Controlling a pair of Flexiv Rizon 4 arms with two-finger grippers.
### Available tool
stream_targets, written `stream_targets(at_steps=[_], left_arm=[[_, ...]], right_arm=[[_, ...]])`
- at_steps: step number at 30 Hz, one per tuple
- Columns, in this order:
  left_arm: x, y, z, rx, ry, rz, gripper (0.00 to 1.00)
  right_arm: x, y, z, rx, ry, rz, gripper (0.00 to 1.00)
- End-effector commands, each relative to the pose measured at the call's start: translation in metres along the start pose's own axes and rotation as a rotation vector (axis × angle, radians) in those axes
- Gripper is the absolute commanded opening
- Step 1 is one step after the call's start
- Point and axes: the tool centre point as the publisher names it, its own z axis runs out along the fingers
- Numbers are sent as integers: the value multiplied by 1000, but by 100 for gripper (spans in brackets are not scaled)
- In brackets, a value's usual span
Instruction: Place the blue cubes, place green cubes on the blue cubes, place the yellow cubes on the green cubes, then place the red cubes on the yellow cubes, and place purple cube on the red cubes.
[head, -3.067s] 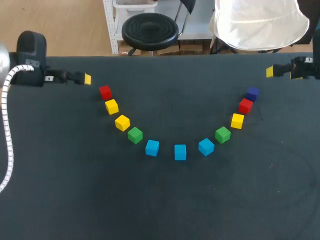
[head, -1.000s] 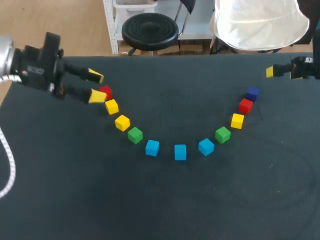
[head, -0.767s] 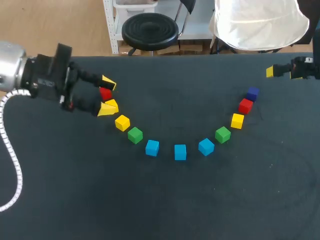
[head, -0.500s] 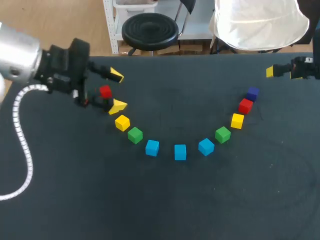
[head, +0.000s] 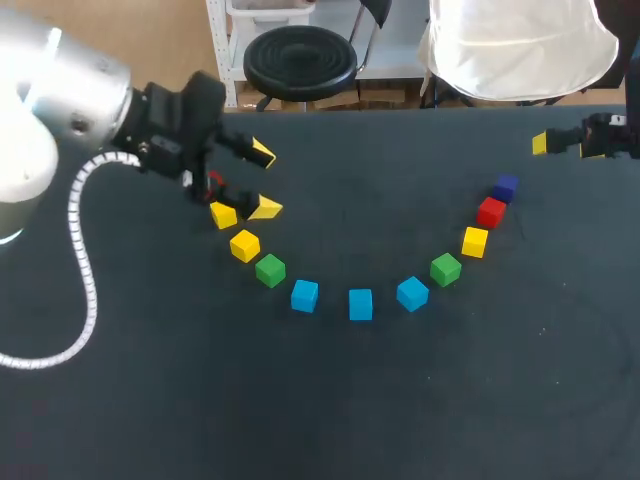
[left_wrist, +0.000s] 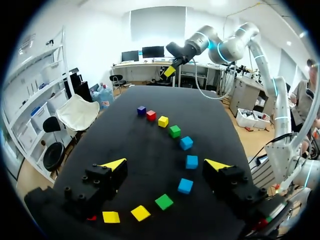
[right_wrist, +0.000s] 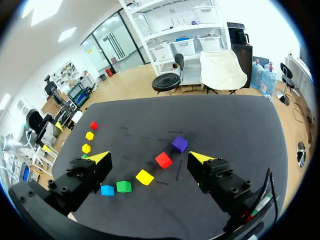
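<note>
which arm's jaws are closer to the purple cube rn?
Right. The right arm sits at the table's far right corner, jaws just beyond the purple cube. The left arm hangs over the table's other side, far from it.

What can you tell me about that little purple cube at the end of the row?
The purple cube is a small, plain, matte-looking block, dark violet-blue. It sits flat on the dark table at the right end of the curved row of cubes. A red cube lies right beside it; whether they touch is unclear. Nothing grips it and nothing rests on top.
</note>
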Motion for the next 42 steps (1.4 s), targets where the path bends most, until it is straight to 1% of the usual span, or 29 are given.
stream_targets(at_steps=[1,6,16,18,19,20,22,23,25,27,29,31,33,37,40,42], left_arm=[[-4,16,3,25,33,-6,100],[-3,20,-3,21,24,-48,100],[-3,20,-3,21,24,-48,100],[6,21,-5,-9,37,-17,100],[11,22,-5,-1,52,-30,100],[15,25,-4,-15,77,-37,100],[20,30,-4,-32,128,-14,100],[22,34,-4,-32,132,-25,100],[21,41,-8,-38,148,5,100],[22,48,-10,-47,170,10,100],[22,54,-11,-52,178,33,100],[22,59,-10,-37,164,50,100],[26,63,-5,-25,191,49,100],[32,71,-1,19,204,12,100],[31,71,-4,35,182,-3,100],[31,69,-5,33,183,-1,100]], right_arm=[[0,0,0,0,0,0,100],[0,0,0,0,0,0,100],[0,0,0,0,0,0,100],[0,0,0,0,0,0,100],[0,0,0,0,0,0,100],[0,0,0,0,0,0,100],[0,0,0,0,0,0,100],[0,0,0,0,0,0,100],[0,0,0,0,0,0,100],[0,0,0,0,0,0,100],[0,0,0,0,0,0,100],[0,0,0,0,0,0,100],[0,0,0,0,0,0,100],[0,0,0,0,0,0,100],[0,0,0,0,0,0,100],[0,0,0,0,0,0,100]])
